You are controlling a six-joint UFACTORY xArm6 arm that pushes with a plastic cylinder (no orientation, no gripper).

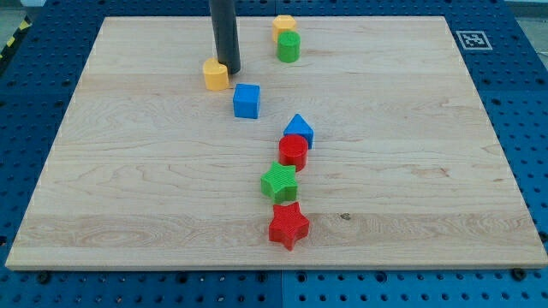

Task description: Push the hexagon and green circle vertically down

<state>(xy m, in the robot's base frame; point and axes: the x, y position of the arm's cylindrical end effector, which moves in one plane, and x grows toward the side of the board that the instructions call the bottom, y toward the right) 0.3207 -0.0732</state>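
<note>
A yellow heart block (216,74) lies near the view's top, left of centre. My tip (229,68) stands at its upper right edge, touching or nearly touching it. A green circle block (288,47) stands further to the view's right near the top edge, with a yellow hexagon block (283,26) right behind it.
A blue cube (247,100) lies just below and right of the heart. A blue block (299,129), a red block (293,151), a green block (279,182) and a red star (288,225) form a line down the middle of the wooden board (128,197).
</note>
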